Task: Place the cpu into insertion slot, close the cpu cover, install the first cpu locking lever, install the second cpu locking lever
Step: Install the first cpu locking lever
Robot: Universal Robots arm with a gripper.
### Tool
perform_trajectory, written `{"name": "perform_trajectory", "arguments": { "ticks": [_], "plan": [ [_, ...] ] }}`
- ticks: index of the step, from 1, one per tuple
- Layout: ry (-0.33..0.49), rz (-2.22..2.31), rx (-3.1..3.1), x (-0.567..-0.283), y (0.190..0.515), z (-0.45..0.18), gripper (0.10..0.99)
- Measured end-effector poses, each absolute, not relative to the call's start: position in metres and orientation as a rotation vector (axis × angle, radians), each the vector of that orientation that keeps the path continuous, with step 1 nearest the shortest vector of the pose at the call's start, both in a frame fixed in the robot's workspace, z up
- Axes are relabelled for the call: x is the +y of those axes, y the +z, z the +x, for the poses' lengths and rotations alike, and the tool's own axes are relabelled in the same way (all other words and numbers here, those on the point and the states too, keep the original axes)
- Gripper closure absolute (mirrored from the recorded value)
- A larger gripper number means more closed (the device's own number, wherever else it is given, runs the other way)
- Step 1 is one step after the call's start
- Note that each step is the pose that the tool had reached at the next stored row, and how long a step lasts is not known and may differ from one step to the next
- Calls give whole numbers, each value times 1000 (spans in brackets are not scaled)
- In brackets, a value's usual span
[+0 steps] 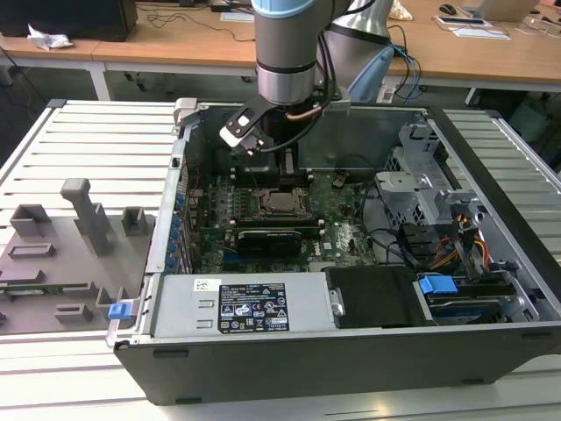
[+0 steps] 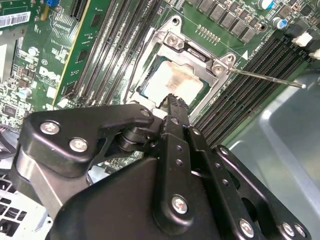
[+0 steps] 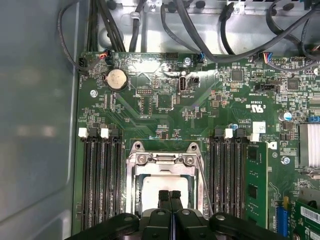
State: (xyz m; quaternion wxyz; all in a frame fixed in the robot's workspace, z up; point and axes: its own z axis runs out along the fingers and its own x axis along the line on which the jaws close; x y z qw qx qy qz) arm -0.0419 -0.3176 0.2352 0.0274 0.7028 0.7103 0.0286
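The cpu [image 3: 165, 186] lies in the insertion slot [image 1: 281, 203], its pale silvery top [image 2: 176, 81] showing through the window of the cpu cover [image 3: 161, 161]. The cover's metal frame [image 2: 192, 50] lies flat over the chip. One thin locking lever [image 2: 265, 78] sticks out sideways over the memory slots. Another lever [image 3: 202, 179] runs along the socket's side. My gripper [image 3: 170, 196] hangs just above the chip's near edge, fingers [image 2: 172, 102] pressed together and holding nothing. In the exterior view my gripper [image 1: 287, 168] hovers over the socket in the open computer case.
Long black memory slots [image 3: 102, 175] flank the socket on both sides. A black card [image 1: 273, 235] sits below it in the exterior view. Cables [image 3: 210, 30] loop past the board's far edge. The case wall [image 1: 368, 132], drive cage [image 1: 429, 189] and power supply [image 1: 250, 307] surround the board.
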Motion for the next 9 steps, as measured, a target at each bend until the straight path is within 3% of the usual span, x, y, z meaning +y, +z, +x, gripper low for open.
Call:
{"name": "perform_trajectory", "arguments": {
  "ticks": [9],
  "plan": [
    [86,2169,2192,-318,255,-42,980]
  ]
}}
